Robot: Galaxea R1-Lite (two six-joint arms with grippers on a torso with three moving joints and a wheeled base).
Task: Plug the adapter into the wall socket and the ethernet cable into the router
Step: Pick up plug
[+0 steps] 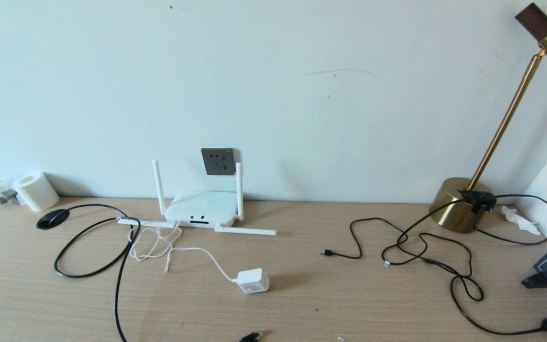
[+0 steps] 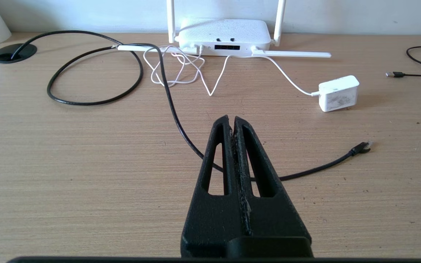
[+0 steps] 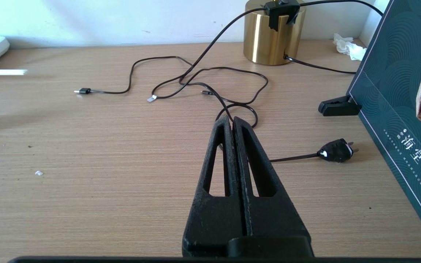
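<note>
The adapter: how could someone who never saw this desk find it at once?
Start at the white router under the wall socket. A thin white cord runs from it toward the desk's near edge and ends at the adapter, a small white cube; the other loose plugs nearby are black.

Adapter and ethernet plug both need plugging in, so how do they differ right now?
The adapter is a white block on a thin white cord; the ethernet cable is thick and black with a small dark plug tip. The adapter lies nearer the router. Both lie loose on the table, ungripped.
</note>
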